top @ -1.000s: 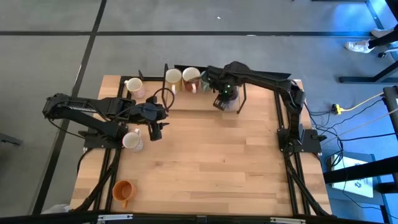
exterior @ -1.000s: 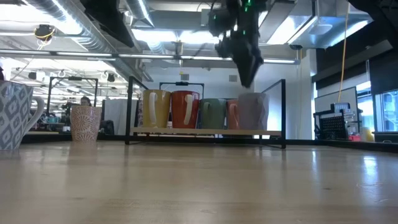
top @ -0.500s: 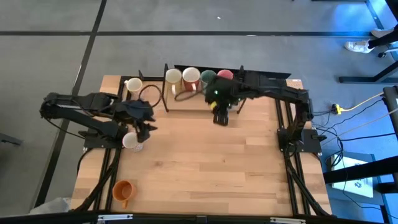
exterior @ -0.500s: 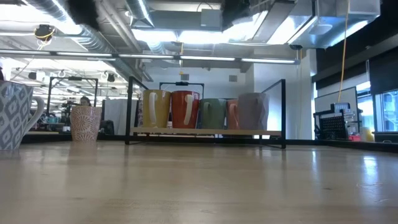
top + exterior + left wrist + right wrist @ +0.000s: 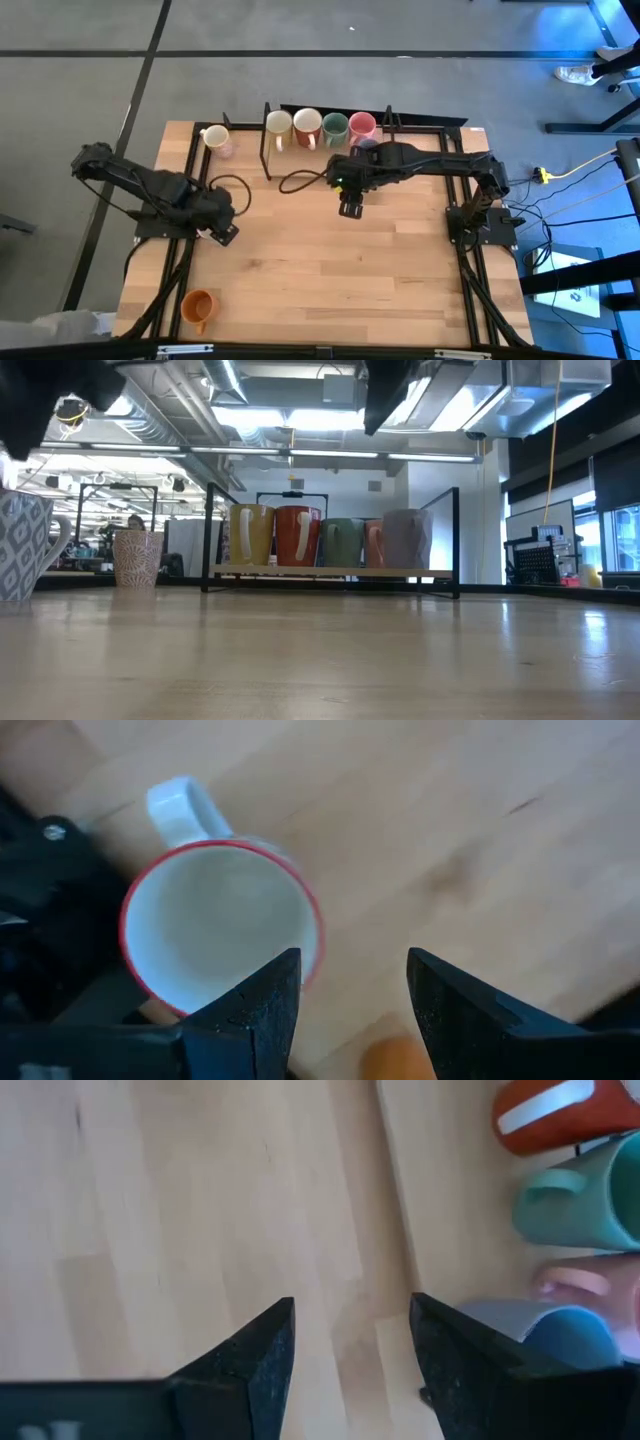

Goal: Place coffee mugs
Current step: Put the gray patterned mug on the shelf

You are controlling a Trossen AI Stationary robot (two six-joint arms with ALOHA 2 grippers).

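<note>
Left tool: my left tool [image 5: 345, 1005] hangs over the left side of the surface [image 5: 330, 270], fingers parted with a clear gap and nothing between them.
Target mug: a white mug with a red rim [image 5: 220, 925] stands upright on the surface right under that tool, mouth up. In the high view the arm covers it, so I place it only from the left wrist view.
Key relation: the mug sits just off to one side of the gap, one finger tip level with its rim and the other over bare wood. Its handle points away from the fingers, so I judge the tool must shift sideways to straddle the wall before it drops.
Nearer arm: the left one, plainly; the right is well apart from this mug.
Right tool: my right tool [image 5: 350, 1360] is over the middle of the surface near the far edge, just in front of the rack [image 5: 268, 140], fingers apart and empty.
Rack mugs: the yellow [image 5: 279, 124], red-brown [image 5: 307, 123], green [image 5: 334, 126] and pink mugs stand in a row in it, the grey one in front of the pink.
Loose mugs: a cream mug [image 5: 215, 138] near the far left corner; an orange mug [image 5: 198, 306] near the near left corner.
Writing: no brand, label or lettering I can read anywhere.
</note>
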